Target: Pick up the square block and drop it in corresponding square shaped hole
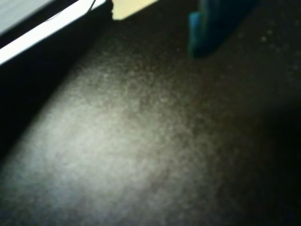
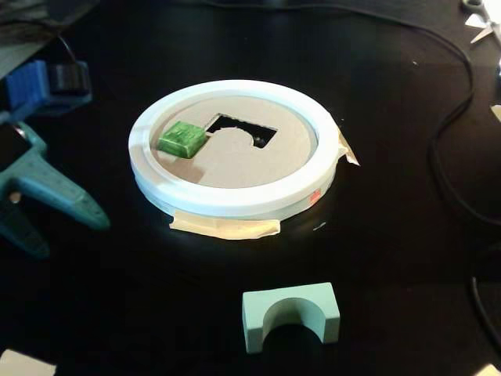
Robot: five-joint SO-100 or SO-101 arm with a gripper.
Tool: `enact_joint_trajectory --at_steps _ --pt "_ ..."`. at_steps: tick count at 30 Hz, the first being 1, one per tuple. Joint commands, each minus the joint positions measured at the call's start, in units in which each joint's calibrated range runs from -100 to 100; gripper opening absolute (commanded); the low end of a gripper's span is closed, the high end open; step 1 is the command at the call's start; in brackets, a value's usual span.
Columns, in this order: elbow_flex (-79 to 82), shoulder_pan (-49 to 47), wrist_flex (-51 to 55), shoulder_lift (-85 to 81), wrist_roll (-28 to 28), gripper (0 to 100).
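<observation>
Tool (image 2: 74,210) jaws apart — empty, left of board (image 2: 235,204), square block (image 2: 182,138) on board

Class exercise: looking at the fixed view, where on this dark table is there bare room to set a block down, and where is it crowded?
Free: the wide patch right of the white-rimmed round board, bounded by the black cable, and the strip between the board and the mint arch block. Crowded: the left edge, where the teal pincer reaches in, and the board itself, which carries the green cube.
</observation>
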Motion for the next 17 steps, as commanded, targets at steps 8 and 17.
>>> enact_joint_trajectory --at_steps 8,17 --pt "-0.13 -0.55 -1.35 -0.61 0.20 100" --pt "-0.13 -0.30 -1.35 -0.61 0.20 100"
